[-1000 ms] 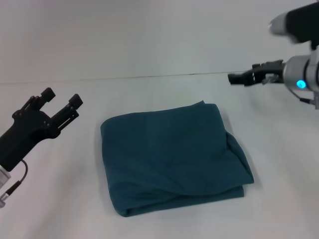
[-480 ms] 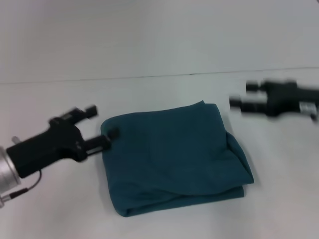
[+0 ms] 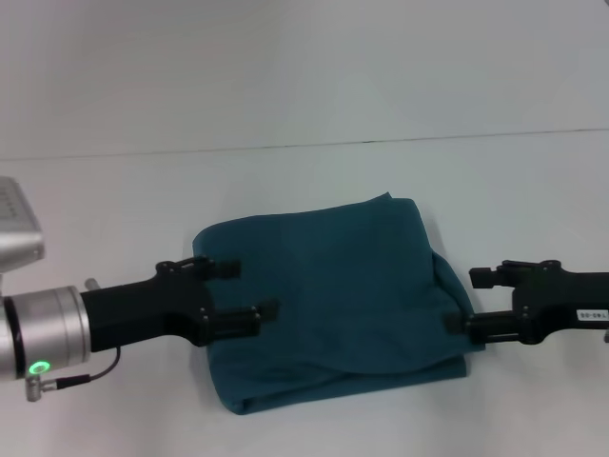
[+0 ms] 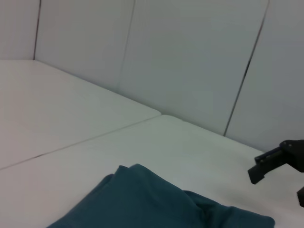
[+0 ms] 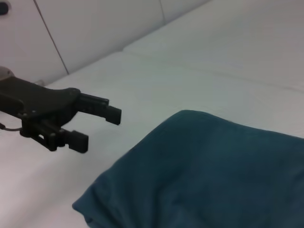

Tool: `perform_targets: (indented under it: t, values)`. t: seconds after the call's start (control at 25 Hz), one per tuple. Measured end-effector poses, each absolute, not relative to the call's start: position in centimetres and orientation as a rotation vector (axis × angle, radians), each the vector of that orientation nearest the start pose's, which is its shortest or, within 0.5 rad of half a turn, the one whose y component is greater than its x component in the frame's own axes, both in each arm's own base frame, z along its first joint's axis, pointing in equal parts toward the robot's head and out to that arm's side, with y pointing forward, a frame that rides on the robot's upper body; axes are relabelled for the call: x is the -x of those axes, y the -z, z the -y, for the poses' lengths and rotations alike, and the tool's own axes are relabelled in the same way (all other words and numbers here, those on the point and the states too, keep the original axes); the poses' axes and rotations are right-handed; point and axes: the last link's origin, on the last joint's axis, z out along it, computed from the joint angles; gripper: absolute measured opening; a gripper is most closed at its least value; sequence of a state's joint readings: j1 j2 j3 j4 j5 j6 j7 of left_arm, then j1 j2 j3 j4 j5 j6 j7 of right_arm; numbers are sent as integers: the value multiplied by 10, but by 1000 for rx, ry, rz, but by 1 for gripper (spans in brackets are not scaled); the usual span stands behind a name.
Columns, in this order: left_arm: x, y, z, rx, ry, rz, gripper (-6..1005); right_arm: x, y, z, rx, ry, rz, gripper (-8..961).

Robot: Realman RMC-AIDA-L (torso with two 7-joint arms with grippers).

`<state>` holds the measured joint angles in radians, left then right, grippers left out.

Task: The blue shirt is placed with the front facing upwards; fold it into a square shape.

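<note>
Shirt [image 3: 328,300] folded into rough square, plain teal side up, mid-bench [image 3: 304,181]. Left end effector [image 3: 245,291] over shirt's left edge, fingers apart, nothing between them; whether lower finger touches cloth unclear. Right end effector [image 3: 468,300] at shirt's right edge, just beside fold bulge, fingers spread, empty. Both arms reach in low and level from opposite sides.

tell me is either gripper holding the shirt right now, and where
Nothing is held. The left gripper is open over the shirt's left edge, and the right gripper is open at its right edge; neither has closed on the cloth.
</note>
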<state>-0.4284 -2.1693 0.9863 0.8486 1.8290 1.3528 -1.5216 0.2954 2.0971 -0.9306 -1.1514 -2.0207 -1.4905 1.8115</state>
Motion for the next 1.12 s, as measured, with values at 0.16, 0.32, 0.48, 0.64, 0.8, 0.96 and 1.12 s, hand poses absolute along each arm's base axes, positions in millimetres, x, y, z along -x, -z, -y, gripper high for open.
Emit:
perform_targets:
  t: [0.16,0.32,0.48,0.64,0.8,0.96,1.12]
  values:
    - [231,34,-333,2678,667,653,867,-266,-31,-317,2624,-377,-812,941]
    - [231,34,-333,2676,665,654,867,-263,-25,-319,2632,-354,-790,944]
    - [232,35,-333,2681,658,651,867,-261,-23,-320,2630,-359,-794,945]
    - [231,36,-334,2685,649,641,867,-262,-24,-321,2620,-374,-806,945]
    - [231,36,-334,2684,644,638,868,-262,-23,-321,2616,-381,-808,944]
    - [231,38,-333,2691,639,636,868,-261,-23,-322,2617,-389,-801,945]
    - [232,38,-332,2689,637,642,867,-260,-24,-322,2614,-406,-799,945]
